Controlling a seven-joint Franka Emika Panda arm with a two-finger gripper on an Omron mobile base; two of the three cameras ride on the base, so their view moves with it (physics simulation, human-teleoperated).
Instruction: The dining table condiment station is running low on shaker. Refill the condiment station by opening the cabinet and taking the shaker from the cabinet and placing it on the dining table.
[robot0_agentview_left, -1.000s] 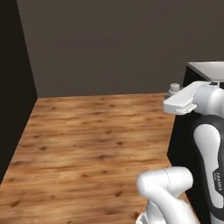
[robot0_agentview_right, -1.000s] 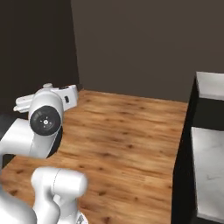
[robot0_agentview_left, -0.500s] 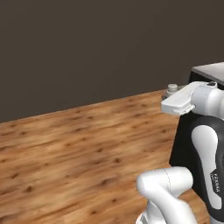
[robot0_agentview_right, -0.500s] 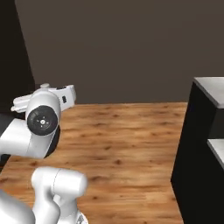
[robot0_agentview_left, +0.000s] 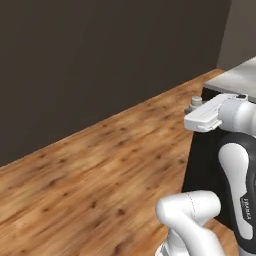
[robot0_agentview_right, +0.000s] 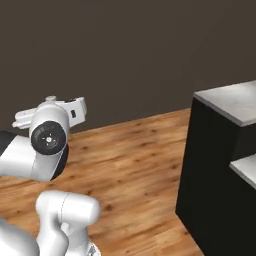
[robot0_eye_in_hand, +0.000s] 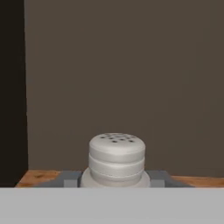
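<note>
- Shaker (robot0_eye_in_hand: 117, 158) sitting upright between the two fingertips (robot0_eye_in_hand: 70, 178) of the pincer (robot0_eye_in_hand: 114, 179), perforated cap pointing away from the hand.
- Pincer partly closed and clamped on the shaker's lower body, one tip on each side, touching.
- Seen from the left base camera, shaker (robot0_agentview_left: 196, 103) poking out at the front of the pincer (robot0_agentview_left: 195, 116), carried high above the wooden floor (robot0_agentview_left: 100, 165), just ahead of the dark base of the dining table (robot0_agentview_left: 235, 82).
- Likely light and rigid: small pale body, stepped cap, nothing soft to give under pressure.
- Smooth, rounded sides probably slippery; could twist or slide out if the squeeze eases.
- Best hold judged to be low on the wider body, below the cap ridges, as now; cap too narrow and stepped for a sure bite.
- Grey marble tabletop (robot0_agentview_right: 235, 100) off to the pincer's right in the right base camera; shaker not yet over it.
</note>
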